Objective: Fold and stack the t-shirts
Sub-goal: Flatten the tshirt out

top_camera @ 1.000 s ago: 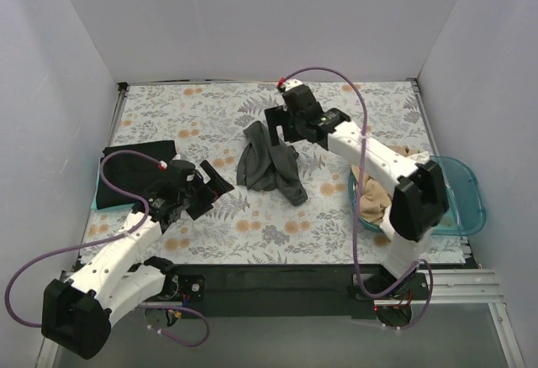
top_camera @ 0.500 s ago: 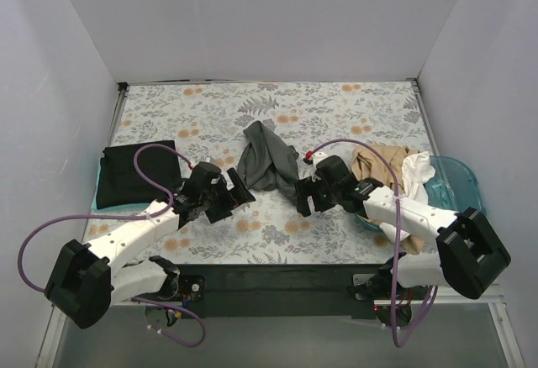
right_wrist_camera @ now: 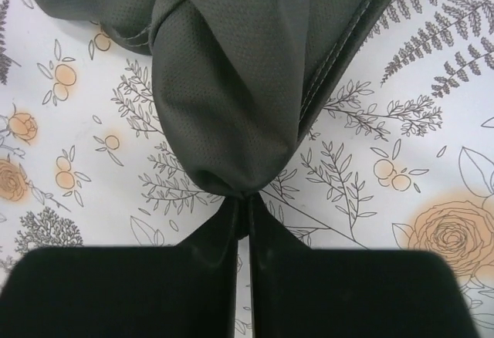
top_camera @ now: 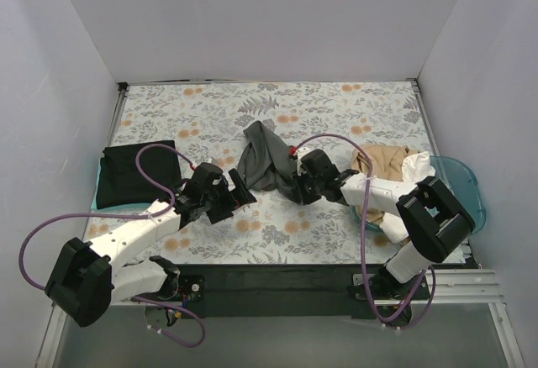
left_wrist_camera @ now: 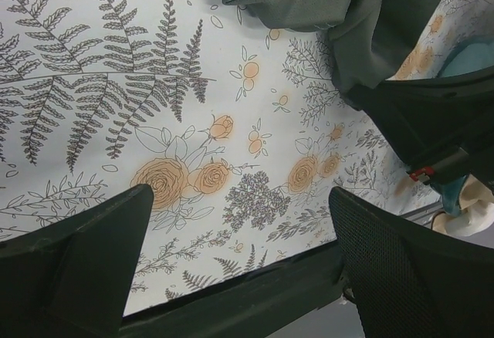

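Floral covering [top_camera: 168, 107]: spreads across the table. Dark grey t-shirt [top_camera: 265, 162]: lies crumpled mid-table. Black t-shirt [top_camera: 134, 170]: lies flat at the left edge. Right gripper [right_wrist_camera: 247, 207]: clenches the dark grey t-shirt's near tip. Left gripper [left_wrist_camera: 241, 195]: hangs spread wide above the covering, grasping nothing.

grey t-shirt [right_wrist_camera: 231, 83] cropped in wrist views, tub [top_camera: 471, 187] partly behind right arm [top_camera: 374, 190]
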`<state>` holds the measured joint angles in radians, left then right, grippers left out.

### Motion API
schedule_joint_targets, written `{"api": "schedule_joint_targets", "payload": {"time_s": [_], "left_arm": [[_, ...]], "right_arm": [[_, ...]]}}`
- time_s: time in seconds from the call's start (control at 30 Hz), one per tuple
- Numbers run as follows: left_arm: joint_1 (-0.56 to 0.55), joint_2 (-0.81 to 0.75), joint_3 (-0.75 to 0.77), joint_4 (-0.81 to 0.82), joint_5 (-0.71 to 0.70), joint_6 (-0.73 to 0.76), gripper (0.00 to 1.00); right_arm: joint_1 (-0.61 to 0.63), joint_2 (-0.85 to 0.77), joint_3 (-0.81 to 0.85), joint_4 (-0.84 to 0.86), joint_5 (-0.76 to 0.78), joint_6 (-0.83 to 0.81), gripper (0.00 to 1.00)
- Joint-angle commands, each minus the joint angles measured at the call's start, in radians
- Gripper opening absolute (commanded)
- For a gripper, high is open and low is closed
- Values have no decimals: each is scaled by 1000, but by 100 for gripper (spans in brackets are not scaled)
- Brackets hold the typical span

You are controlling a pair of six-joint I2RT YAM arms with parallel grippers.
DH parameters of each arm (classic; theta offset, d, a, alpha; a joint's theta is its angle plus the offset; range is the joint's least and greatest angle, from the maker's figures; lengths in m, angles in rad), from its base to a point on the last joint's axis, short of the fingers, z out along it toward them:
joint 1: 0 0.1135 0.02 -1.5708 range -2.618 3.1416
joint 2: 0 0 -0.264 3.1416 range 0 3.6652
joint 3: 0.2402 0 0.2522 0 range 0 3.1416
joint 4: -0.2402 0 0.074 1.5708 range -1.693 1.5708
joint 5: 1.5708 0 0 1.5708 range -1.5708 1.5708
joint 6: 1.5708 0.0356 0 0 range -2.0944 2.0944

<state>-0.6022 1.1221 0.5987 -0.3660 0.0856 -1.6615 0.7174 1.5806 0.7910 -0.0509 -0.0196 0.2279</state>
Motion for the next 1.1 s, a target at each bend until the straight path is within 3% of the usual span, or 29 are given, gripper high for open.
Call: {"api": "schedule_joint_targets", "payload": {"time_s": [0.0, 0.3, 0.47, 0.73, 0.83, 0.87, 1.07], "left_arm": [[-4, -10, -5, -7, -26, 2, 98], [-24, 103, 91, 2, -66, 20, 98], [-51, 251, 174, 61, -73, 11, 96], [-122, 442, 265, 84, -145, -21, 71], [-146, 510, 291, 75, -202, -53, 67], [-148, 530, 299, 73, -207, -73, 60], [-157, 627, 360, 35, -296, -168, 48]], "right_arm": [[10, -74, 14, 20, 12, 11, 1], [7, -387, 42, -56, 180, 45, 1], [5, -438, 96, -153, 227, 60, 1], [5, -473, 79, -181, 230, 100, 1], [5, -484, 63, -182, 216, 105, 1], [4, -485, 57, -181, 210, 109, 1], [5, -522, -19, -181, 184, 140, 1]]}}
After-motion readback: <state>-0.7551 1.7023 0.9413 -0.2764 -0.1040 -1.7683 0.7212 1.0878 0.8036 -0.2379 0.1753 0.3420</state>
